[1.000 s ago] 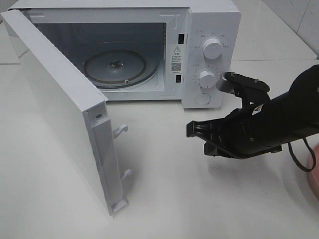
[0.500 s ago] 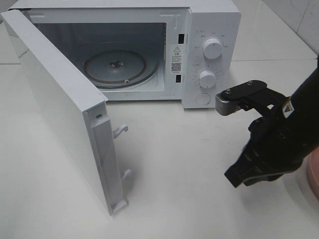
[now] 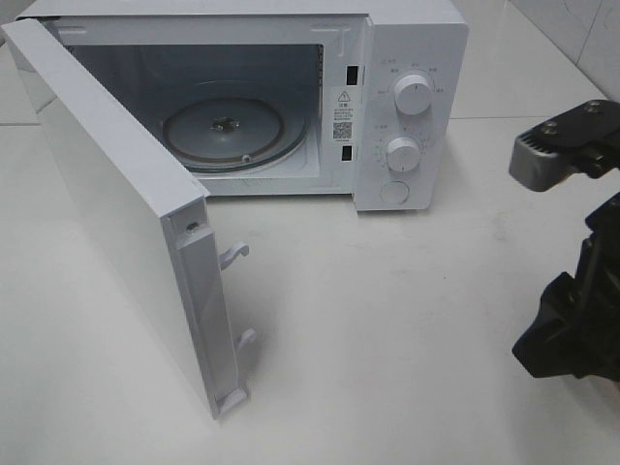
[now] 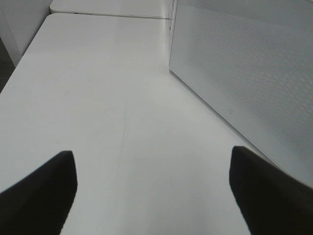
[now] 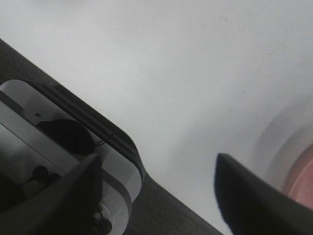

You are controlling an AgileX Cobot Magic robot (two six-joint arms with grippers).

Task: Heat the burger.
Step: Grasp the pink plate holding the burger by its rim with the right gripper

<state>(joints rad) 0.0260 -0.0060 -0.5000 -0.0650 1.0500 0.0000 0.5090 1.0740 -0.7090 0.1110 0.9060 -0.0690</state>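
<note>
The burger is out of view in every frame. The white microwave stands at the back with its door swung wide open to the left and its glass turntable bare. My right arm is at the far right edge of the exterior view, well clear of the microwave. In the right wrist view my right gripper is open and empty over the white table's edge, with a blurred pink plate rim beside it. My left gripper is open and empty over the table, next to the microwave's open door.
The open door sticks out far toward the front of the table, with its latch hooks on the inner edge. Two knobs and a button sit on the microwave's right panel. A grey-white device lies below the table edge.
My right arm has swung from in front of the microwave's control panel to the right edge of the view, and the gripper has turned downward. The pink plate's edge now barely shows in the exterior view.
</note>
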